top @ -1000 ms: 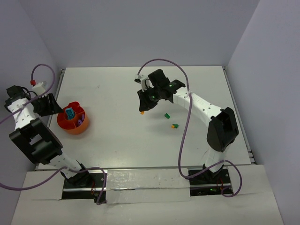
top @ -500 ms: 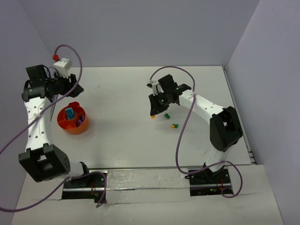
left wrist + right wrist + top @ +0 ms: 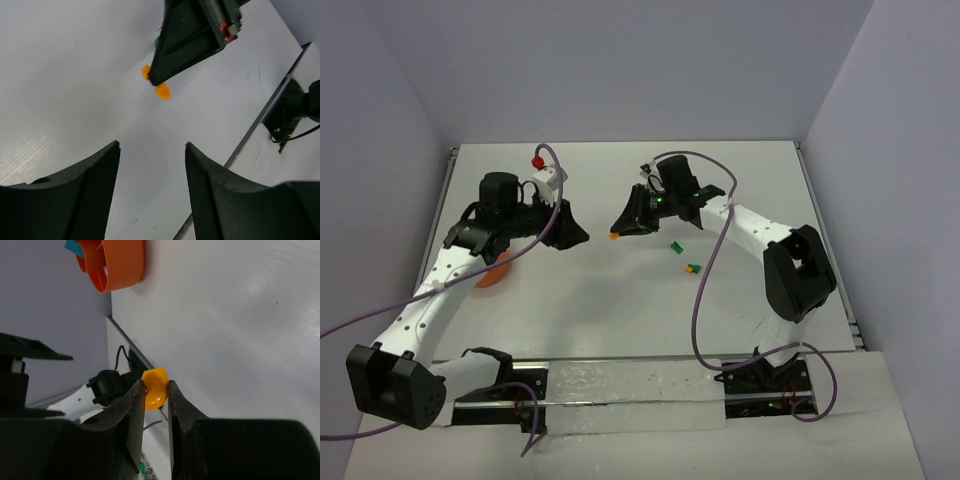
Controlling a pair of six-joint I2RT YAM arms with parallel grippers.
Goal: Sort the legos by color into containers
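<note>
DESK: What did the right gripper (image 3: 155, 386) have?

PHOTOGRAPHER: A small orange-yellow plastic toy brick (image 3: 153, 396), pinched between narrowly closed fingers and lifted off the white table (image 3: 620, 320). In the overhead view it hung just left of the middle of the frame.

DESK: And the left gripper (image 3: 151, 146)?

PHOTOGRAPHER: Spread wide and holding nothing. Its tips were aimed at that brick from the left, near it but not touching.

DESK: Where was the container?

PHOTOGRAPHER: The small round orange plastic bowl with dividers (image 3: 492, 276) sat at the left of the overhead frame, mostly hidden under the left arm. The right wrist view showed a teal brick (image 3: 74, 247) in it. A small green brick (image 3: 675, 246) and a green-and-yellow piece (image 3: 693, 268) lay right of centre on the table.

DESK: How should the step have gone?

PHOTOGRAPHER: It looked like a hand-over. The left gripper needed to close squarely on the exposed part of the brick, and the right needed to let go only once that grip was firm. Little plastic showed past the right fingers, so a skewed pinch could have flicked the brick away.
</note>
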